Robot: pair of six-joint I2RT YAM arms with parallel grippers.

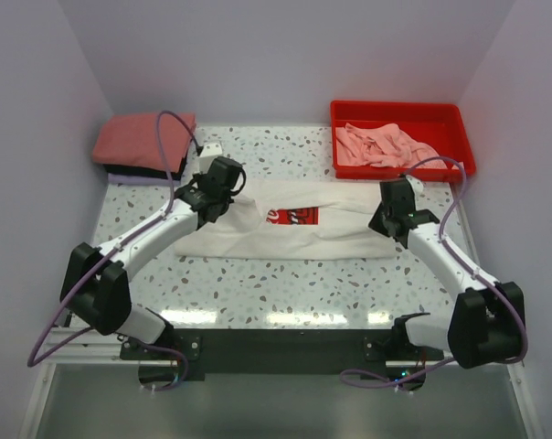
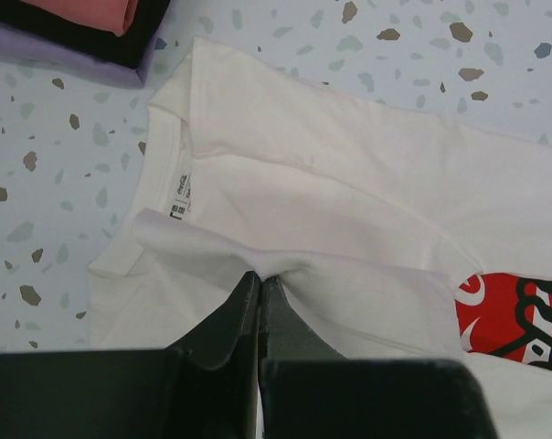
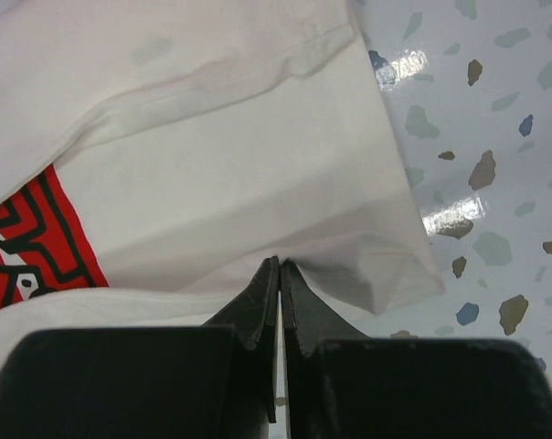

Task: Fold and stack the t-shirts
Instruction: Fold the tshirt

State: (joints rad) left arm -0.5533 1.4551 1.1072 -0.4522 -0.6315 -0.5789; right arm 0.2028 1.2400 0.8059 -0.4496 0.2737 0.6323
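A white t-shirt [image 1: 294, 229] with a red square logo print [image 1: 296, 216] lies partly folded lengthwise across the middle of the table. My left gripper [image 1: 214, 203] is shut on a fold of its cloth [image 2: 258, 265] near the collar end; the neck label [image 2: 180, 197] shows there. My right gripper [image 1: 390, 219] is shut on the cloth [image 3: 281, 259] at the hem end, beside a folded-over corner [image 3: 399, 274]. A stack of folded shirts sits at the back left: salmon-red [image 1: 143, 139] on top, black [image 1: 134, 170] under it, lavender [image 1: 130, 179] at the bottom. Light pink shirts [image 1: 381, 146] lie crumpled in the tray.
A red plastic tray [image 1: 399, 112] stands at the back right. Grey walls close in the table on three sides. Purple cables [image 1: 166, 146] loop over both arms. The speckled tabletop [image 1: 285, 283] shows in front of the shirt.
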